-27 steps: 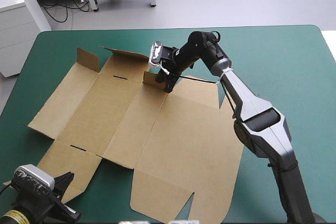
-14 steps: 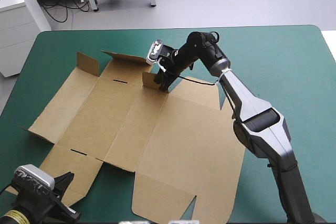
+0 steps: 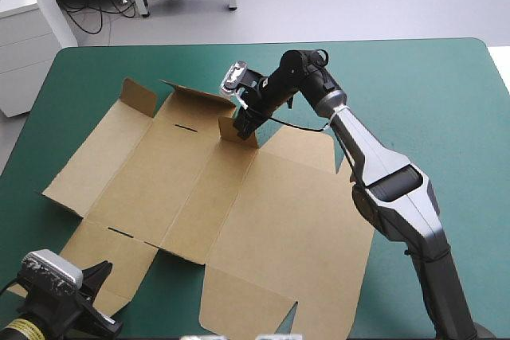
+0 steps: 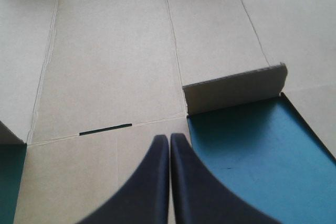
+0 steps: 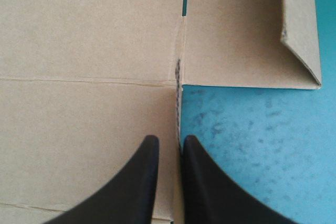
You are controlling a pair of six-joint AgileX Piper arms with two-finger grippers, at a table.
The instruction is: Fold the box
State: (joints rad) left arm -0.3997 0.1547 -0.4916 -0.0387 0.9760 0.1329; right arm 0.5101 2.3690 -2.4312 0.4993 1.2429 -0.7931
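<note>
The brown box (image 3: 239, 220) lies as a mostly flat cut sheet across the teal-green cover (image 3: 430, 101). My right gripper (image 3: 241, 127) is at the sheet's far edge, opening around a small flap (image 3: 228, 128) that stands upright. In the right wrist view the flap's thin edge (image 5: 178, 108) runs between the fingers of the right gripper (image 5: 166, 139), with flat panels of the box (image 5: 84, 35) ahead. My left gripper (image 3: 102, 296) sits at the near left corner. In its own view the left gripper (image 4: 169, 137) is shut and empty above the box (image 4: 115, 66).
Two flaps stand half raised at the sheet's far left, one at the corner (image 3: 137, 95) and a wider one (image 3: 195, 89). Another low flap (image 4: 236, 85) stands ahead of the left gripper, beside bare cover (image 4: 252, 150). Open cover lies right of the box.
The right gripper has drawn the small flap a little to the front and right and tipped it more upright. The sheet has shifted slightly with it. The left arm has stayed put.
</note>
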